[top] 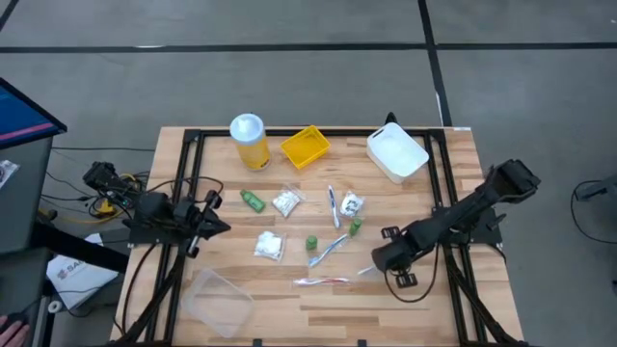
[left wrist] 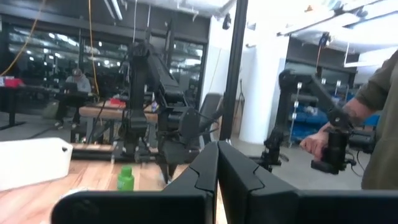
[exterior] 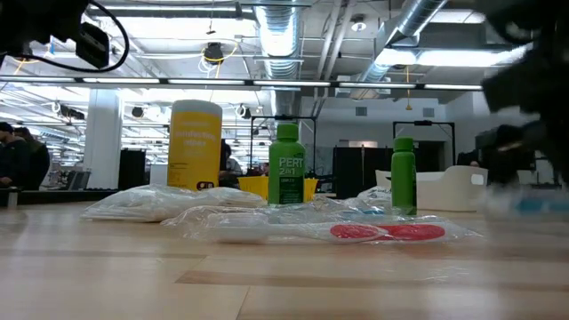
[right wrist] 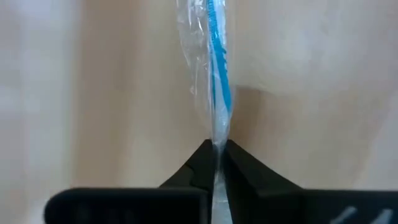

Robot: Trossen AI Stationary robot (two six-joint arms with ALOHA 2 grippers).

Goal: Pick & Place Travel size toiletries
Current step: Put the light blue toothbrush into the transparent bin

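Note:
In the high view, tiny green bottles (top: 253, 200) (top: 312, 243) (top: 356, 227), clear packets of white contents (top: 285, 201) (top: 269, 245) (top: 352, 203) and wrapped toothbrushes (top: 333, 205) (top: 328, 251) (top: 320, 280) lie at mid-table. My right gripper (top: 378, 262) (right wrist: 217, 149) is low at their right, shut on a wrapped blue toothbrush (right wrist: 217, 81) (top: 364, 273). My left gripper (top: 220, 227) (left wrist: 217, 163) waits shut at the table's left, touching nothing. In the low view two bottles (exterior: 286, 164) (exterior: 403, 175) stand upright behind the red toothbrush (exterior: 387, 232). My right gripper pinches the clear wrapper of the blue toothbrush at its near end (right wrist: 217, 138), between the tips of its two fingers. The fingers (right wrist: 242, 168) point almost straight down. Whether the toothbrush is clear of the wood cannot be told.
A tall yellow white-lidded jar (top: 249, 141), a yellow square tray (top: 306, 146) and a white bin (top: 396, 151) stand along the far edge. A clear container (top: 217, 294) lies near the front left corner. A person's hand (left wrist: 317, 144) shows beyond the table.

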